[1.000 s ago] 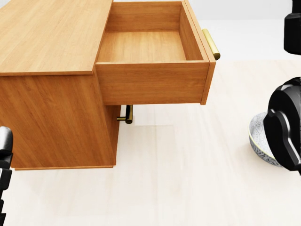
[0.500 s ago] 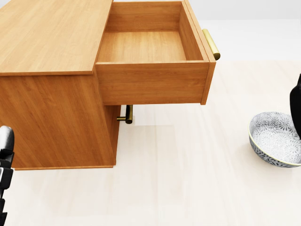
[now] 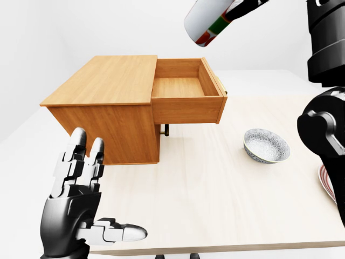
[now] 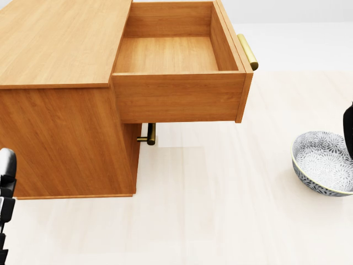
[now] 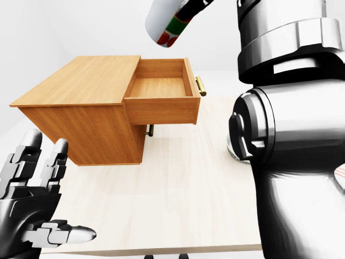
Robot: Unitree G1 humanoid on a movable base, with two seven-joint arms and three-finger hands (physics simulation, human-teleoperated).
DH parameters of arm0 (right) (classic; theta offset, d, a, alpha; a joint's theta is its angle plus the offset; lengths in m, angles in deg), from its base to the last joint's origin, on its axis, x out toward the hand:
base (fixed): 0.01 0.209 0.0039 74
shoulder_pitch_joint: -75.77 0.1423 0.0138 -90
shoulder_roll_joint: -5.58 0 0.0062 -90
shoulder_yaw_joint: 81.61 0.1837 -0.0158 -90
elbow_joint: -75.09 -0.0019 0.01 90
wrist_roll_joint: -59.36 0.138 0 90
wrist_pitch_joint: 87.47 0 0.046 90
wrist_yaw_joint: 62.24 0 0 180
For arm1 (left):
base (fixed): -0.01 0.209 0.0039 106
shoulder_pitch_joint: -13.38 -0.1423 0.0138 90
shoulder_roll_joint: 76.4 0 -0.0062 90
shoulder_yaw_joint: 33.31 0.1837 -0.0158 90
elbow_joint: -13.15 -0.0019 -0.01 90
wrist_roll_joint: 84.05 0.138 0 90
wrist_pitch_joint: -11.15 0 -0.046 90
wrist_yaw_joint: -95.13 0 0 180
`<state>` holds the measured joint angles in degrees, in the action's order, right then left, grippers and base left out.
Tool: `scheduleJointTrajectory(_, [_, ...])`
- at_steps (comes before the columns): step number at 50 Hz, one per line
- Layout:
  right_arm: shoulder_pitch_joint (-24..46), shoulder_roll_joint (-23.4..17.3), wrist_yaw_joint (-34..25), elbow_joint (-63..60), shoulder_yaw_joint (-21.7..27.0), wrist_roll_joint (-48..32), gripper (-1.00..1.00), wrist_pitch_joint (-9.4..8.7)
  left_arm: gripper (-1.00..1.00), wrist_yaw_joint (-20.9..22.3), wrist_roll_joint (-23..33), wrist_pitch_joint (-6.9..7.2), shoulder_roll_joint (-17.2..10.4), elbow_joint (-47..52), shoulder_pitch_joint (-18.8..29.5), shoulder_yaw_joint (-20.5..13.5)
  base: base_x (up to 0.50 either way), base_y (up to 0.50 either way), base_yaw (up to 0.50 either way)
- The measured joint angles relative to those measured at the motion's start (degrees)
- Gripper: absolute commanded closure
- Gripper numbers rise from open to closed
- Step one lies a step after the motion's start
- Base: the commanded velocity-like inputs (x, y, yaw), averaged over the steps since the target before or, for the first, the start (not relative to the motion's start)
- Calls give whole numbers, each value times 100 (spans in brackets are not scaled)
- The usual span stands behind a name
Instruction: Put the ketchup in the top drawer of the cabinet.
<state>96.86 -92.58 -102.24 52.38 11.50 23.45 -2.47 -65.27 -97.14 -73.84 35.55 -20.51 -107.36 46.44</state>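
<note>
The ketchup bottle point(image 3: 206, 22), white with a red and green label, hangs tilted high above the table, over the open top drawer point(image 3: 186, 87). My right hand point(image 3: 241, 9) is shut on its far end at the top edge of the left-eye view. The drawer stands pulled out of the wooden cabinet point(image 3: 105, 81) and holds nothing point(image 4: 165, 54). My left hand point(image 3: 81, 197) is open, fingers spread, low at the left and well short of the cabinet.
A patterned bowl point(image 3: 266, 144) sits on the table to the right of the cabinet. A red-rimmed plate point(image 3: 325, 182) shows at the right edge. The brass handle point(image 4: 150, 134) of the lower drawer sticks out under the open one. My right arm point(image 5: 291, 135) fills the right-eye view's right side.
My right arm has moved toward the head view's right edge, uncovering most of the bowl. The cabinet, drawer and left hand have stayed put.
</note>
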Motion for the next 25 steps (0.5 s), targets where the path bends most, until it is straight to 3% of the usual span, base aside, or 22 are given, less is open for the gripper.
scheduleJointTrajectory(25, [-605, 75, 0, 17, 38, 254, 100, 0, -100, 46, -26, 0, 44, 42, -5, -59, 0, 0, 0])
